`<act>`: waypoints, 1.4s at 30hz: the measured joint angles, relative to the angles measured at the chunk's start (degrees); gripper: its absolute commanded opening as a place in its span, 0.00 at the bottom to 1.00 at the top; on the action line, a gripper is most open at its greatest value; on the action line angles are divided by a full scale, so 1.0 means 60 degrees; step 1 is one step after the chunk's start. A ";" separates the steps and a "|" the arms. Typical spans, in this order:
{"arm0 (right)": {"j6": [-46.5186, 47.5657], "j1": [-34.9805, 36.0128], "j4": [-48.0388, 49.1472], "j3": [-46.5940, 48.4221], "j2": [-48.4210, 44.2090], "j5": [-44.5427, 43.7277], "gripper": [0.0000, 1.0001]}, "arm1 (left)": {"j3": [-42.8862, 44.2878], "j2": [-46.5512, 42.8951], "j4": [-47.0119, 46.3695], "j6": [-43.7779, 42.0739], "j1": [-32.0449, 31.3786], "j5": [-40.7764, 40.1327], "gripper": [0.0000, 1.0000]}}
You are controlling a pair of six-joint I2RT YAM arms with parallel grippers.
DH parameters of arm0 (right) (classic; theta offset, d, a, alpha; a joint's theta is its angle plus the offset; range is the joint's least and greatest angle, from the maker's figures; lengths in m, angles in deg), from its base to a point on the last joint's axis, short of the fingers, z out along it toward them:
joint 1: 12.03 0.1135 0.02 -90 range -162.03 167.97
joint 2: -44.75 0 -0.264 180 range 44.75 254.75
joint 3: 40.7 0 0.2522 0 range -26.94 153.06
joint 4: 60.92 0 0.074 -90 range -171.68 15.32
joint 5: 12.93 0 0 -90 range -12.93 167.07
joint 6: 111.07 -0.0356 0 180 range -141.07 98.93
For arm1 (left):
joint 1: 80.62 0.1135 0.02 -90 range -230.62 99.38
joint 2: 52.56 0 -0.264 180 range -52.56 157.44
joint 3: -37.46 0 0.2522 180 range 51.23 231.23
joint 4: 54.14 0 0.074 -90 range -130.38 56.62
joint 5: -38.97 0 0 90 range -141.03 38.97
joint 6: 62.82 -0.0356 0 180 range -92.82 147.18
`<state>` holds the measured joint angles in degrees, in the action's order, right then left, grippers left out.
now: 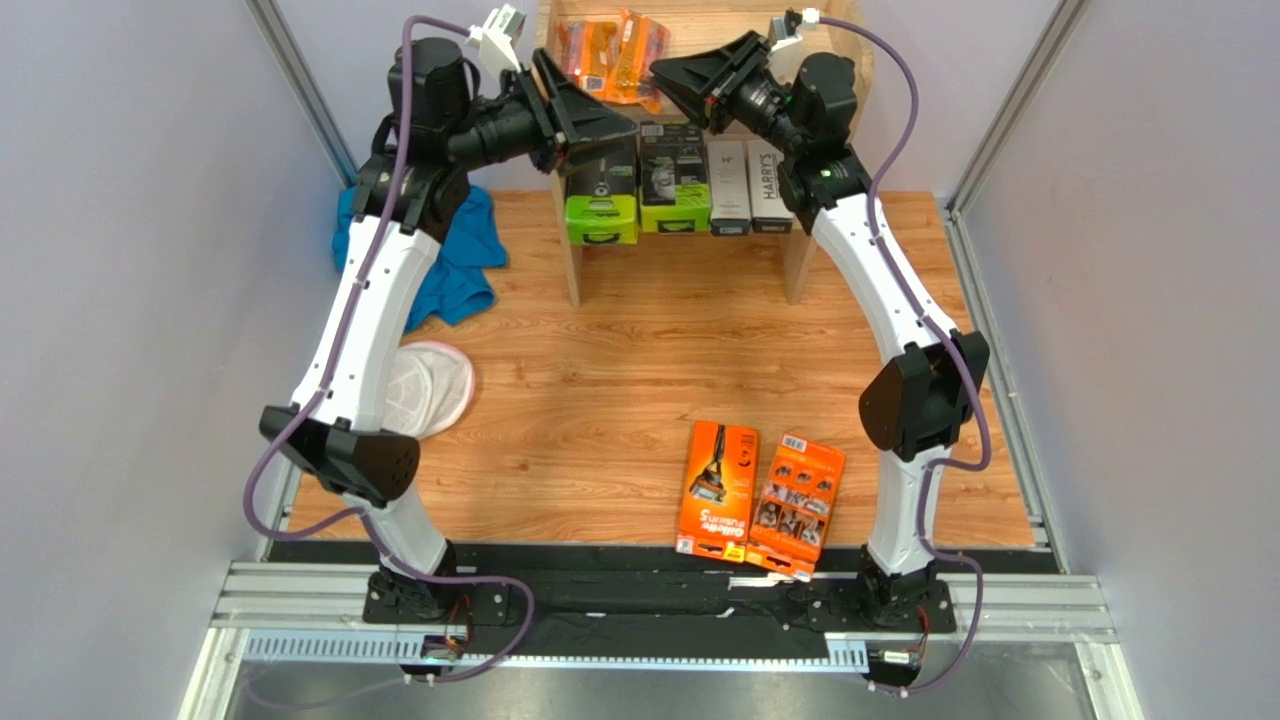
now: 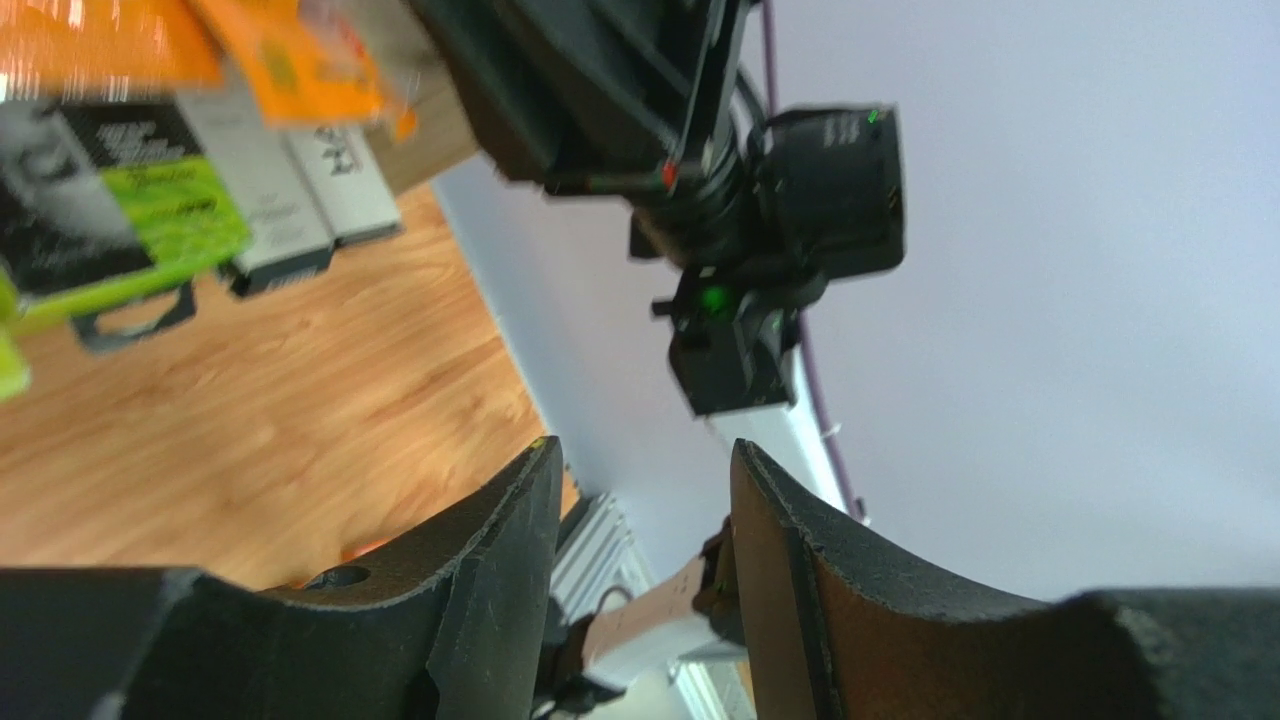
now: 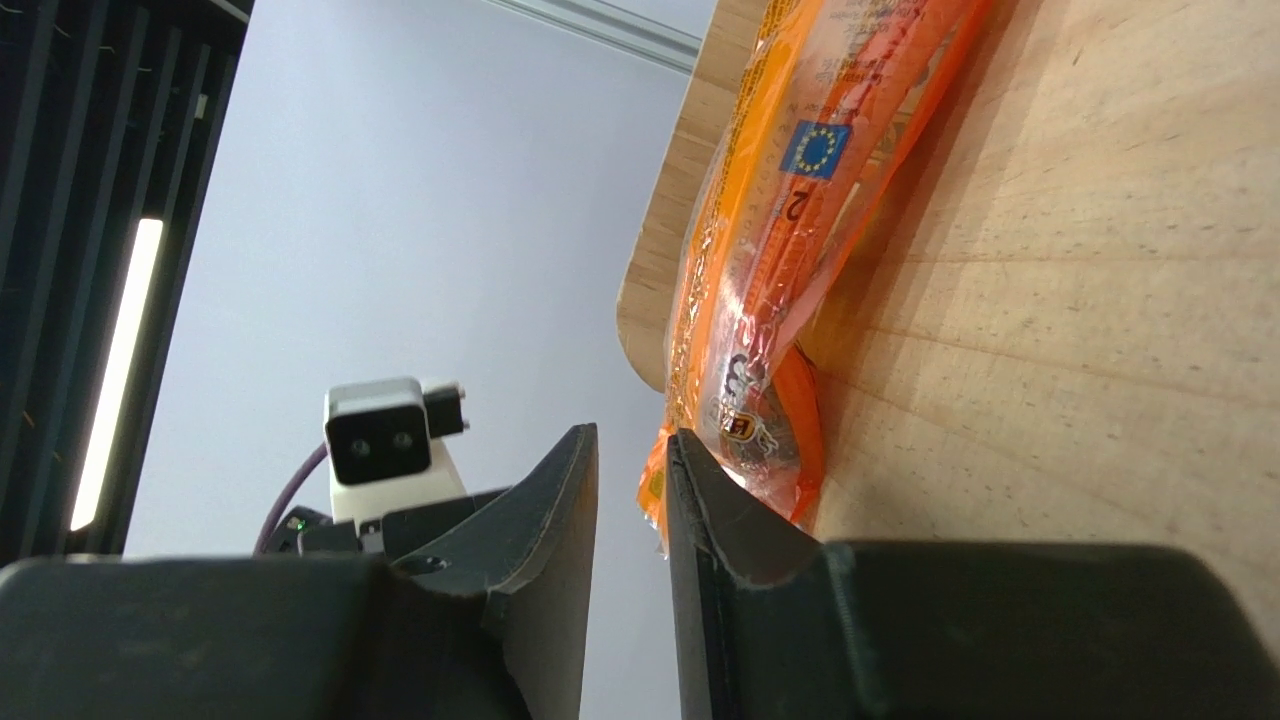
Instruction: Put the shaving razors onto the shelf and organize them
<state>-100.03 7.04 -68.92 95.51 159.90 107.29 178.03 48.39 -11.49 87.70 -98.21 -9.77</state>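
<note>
- Two orange boxes [image 1: 759, 495] lie flat on the table [image 1: 631, 375], side by side and touching, just in front of the right arm's base. Their long axes run roughly from the near edge toward the far one, leaning slightly.
- They are well apart from the shelf [image 1: 570, 248], whose top tier carries the blister packs [image 1: 609, 53].
- The right gripper [image 3: 628, 443] is at that top tier. Its jaws are nearly together with wall and the edge of a pack showing through the slit, but it grasps nothing. One fingertip is just beside a pack's end.
- The left gripper [image 2: 646, 458] is close by, fingers spread and empty.
- Both grippers point away from the boxes. The right arm looks nearer and would have to fold back toward its own base.
</note>
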 measured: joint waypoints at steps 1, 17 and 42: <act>0.0066 0.0000 -0.0120 0.0106 0.0018 0.0015 0.29 | -0.0342 -0.0317 0.0200 -0.0215 0.0000 -0.0007 0.55; 0.3723 -0.0004 -0.2783 -0.6360 -0.6637 -0.0444 0.77 | -0.6863 -0.6736 0.3155 -0.4510 0.0004 -0.2146 0.79; 0.4889 -0.0004 -0.5778 -1.4830 -1.1905 -0.2033 0.83 | -1.1992 -0.5304 0.1045 -0.4197 -0.2463 -0.2943 0.80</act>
<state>-70.70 7.02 -103.59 6.53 88.47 95.09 106.08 16.56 -5.22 62.52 -112.98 -27.43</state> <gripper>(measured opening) 0.851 0.801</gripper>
